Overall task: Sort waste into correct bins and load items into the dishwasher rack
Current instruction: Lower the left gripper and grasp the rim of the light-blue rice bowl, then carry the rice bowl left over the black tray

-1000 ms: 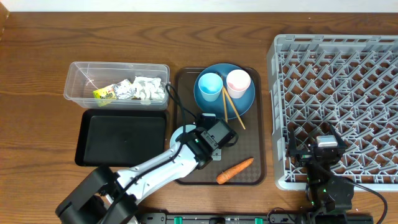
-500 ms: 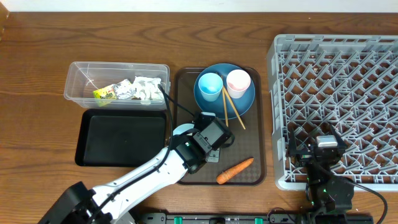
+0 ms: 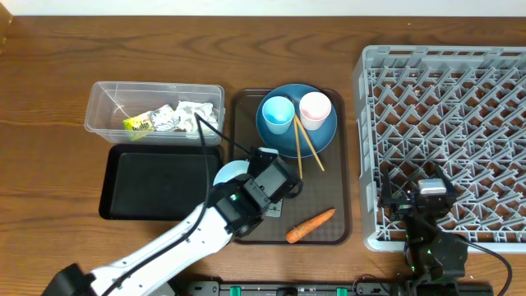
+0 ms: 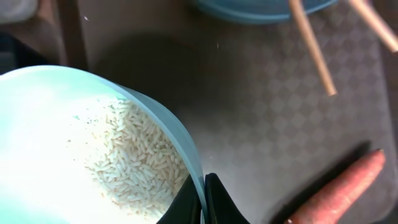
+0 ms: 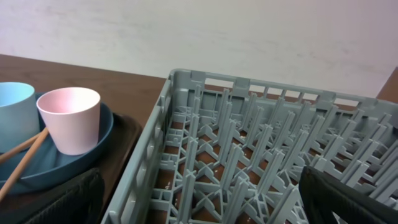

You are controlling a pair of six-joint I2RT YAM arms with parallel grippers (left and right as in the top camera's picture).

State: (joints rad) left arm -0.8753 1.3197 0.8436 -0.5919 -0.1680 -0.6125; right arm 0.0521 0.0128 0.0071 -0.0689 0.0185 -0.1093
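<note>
Rice grains point(image 4: 134, 168) lie heaped in the white bowl point(image 3: 228, 174), which the left gripper point(image 4: 203, 200) holds with its fingers clenched on the near right part of the rim, one inside and one outside. Seen from overhead, the bowl is over the left edge of the brown serving tray point(image 3: 325, 189), just beside the black tray point(image 3: 156, 181); I cannot tell whether it is lifted or resting.

On the serving tray's near right part lies the carrot point(image 3: 311, 225), apart from the bowl. At the tray's far end the blue plate point(image 3: 325, 131) carries the light blue cup point(image 3: 277, 111) on the left and the pink cup point(image 3: 315, 107) on the right, with the chopsticks point(image 3: 310, 142) leaning off the plate's near edge.

Far left, the clear tub point(image 3: 103, 111) holds the crumpled paper point(image 3: 194, 115) and the yellow-green wrapper point(image 3: 137, 124); the black tray sits just near of it.

On the right stands the grey rack point(image 3: 444, 57). The right gripper point(image 5: 199, 186) hangs over its near left corner, fingers spread wide and released.

Everything rests on a brown wooden table point(image 3: 246, 49) with a strong grain running left to right. Beyond its far edge, the right wrist view shows a pale, plain wall point(image 5: 186, 31).
</note>
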